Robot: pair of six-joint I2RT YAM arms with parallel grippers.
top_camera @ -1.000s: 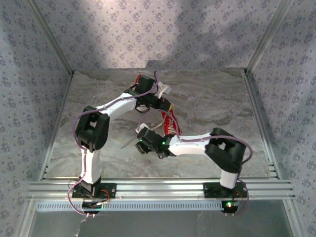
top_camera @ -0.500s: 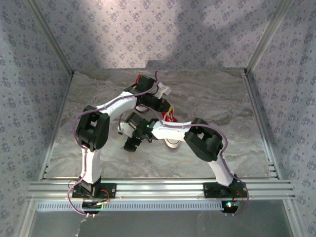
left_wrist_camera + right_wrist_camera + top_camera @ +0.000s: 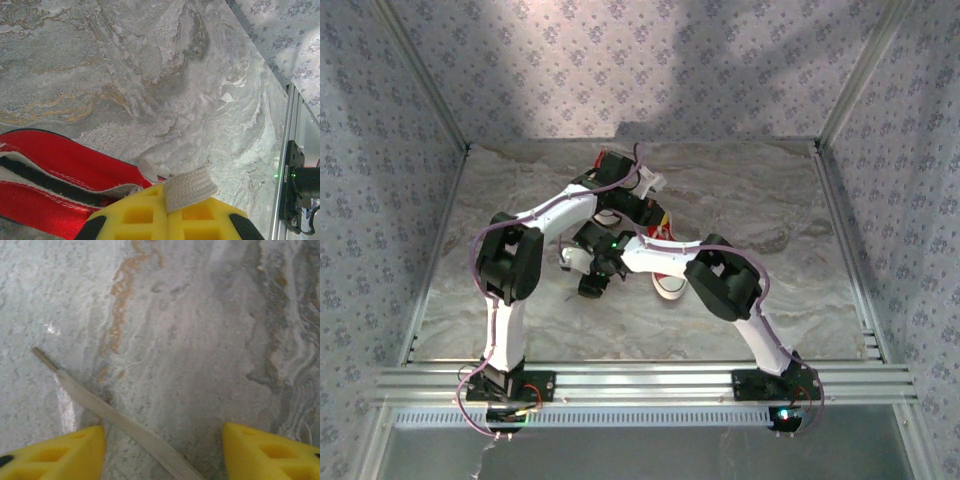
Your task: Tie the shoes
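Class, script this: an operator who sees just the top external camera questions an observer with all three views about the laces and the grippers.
Operator: From above, the arms cover most of the red shoe. Is the left gripper holding anything?
Observer: Yes. Its yellow pads are shut on a white lace, right beside the shoe's opening.
Operator: And the right gripper?
Observer: Open. A second lace strand lies flat on the table between its fingers, not gripped.
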